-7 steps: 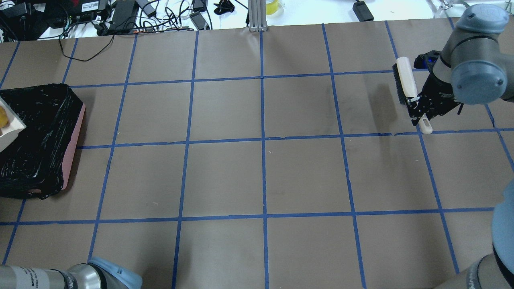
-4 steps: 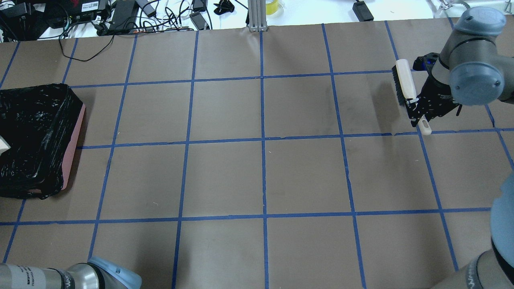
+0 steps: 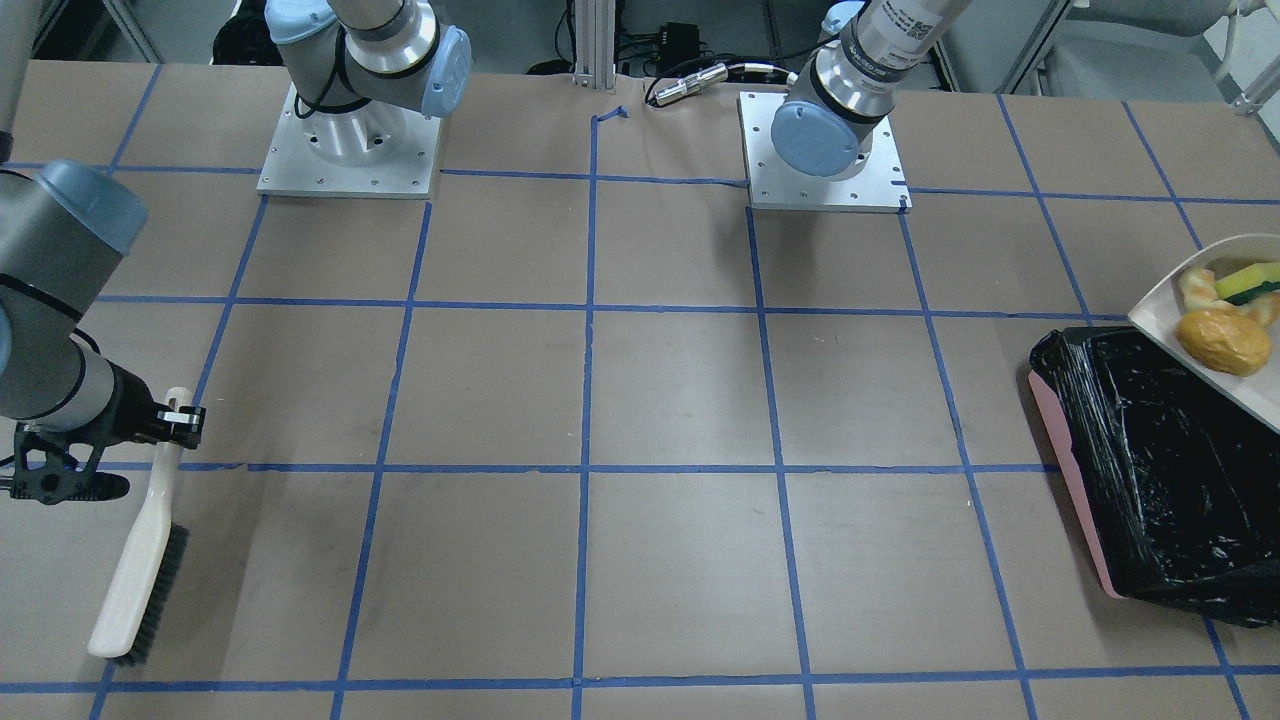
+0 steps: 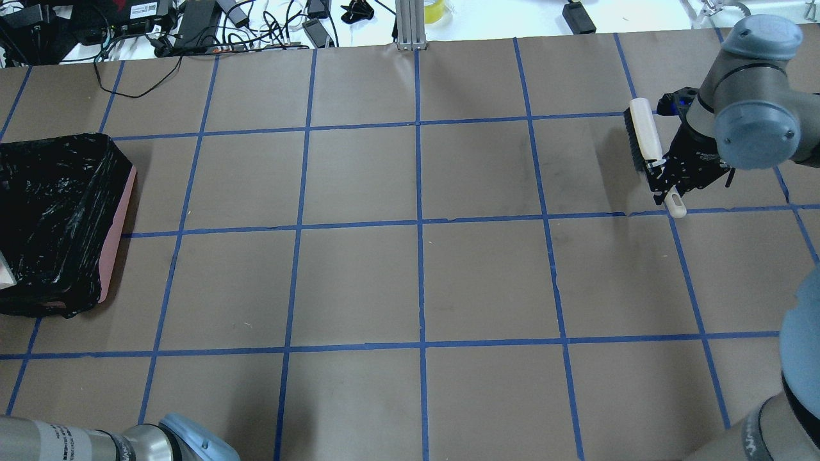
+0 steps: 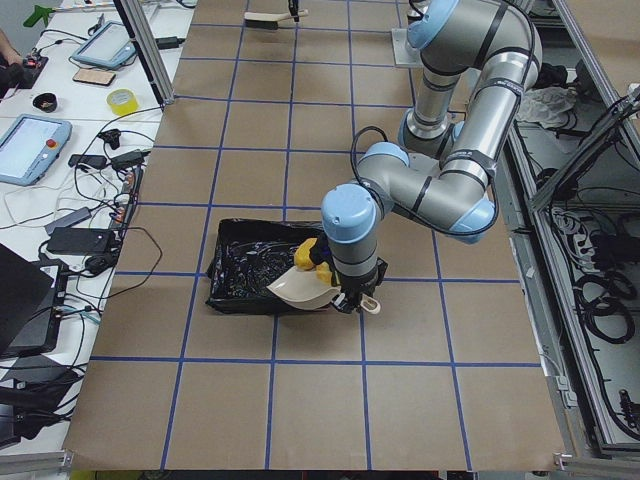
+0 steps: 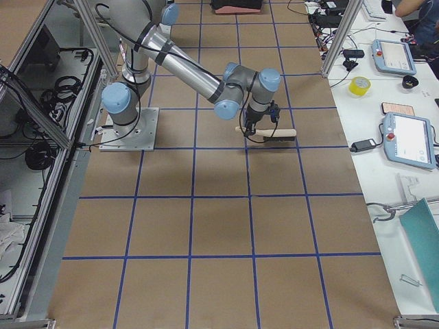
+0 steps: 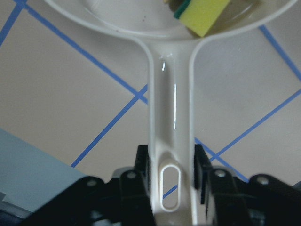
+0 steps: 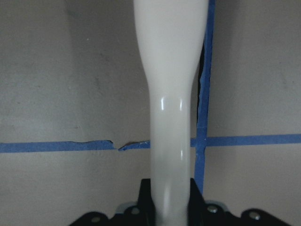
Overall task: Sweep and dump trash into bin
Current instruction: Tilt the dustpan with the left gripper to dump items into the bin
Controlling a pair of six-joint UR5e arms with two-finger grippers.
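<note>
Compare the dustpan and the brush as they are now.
The dustpan holds the trash; the brush carries nothing. The dustpan is raised at the edge of the bin; the brush is at the opposite end of the table. The left gripper holds the dustpan, the right gripper the brush. Both are cream, gripped by their handles.

Right hand (image 6: 251, 128) holding brush (image 6: 278, 133) by handle.

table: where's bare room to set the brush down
The whole middle of the table is bare, from the brush in the right gripper across to the bin. Crowded only at the bin end, where the left gripper holds the loaded dustpan at its edge.
</note>
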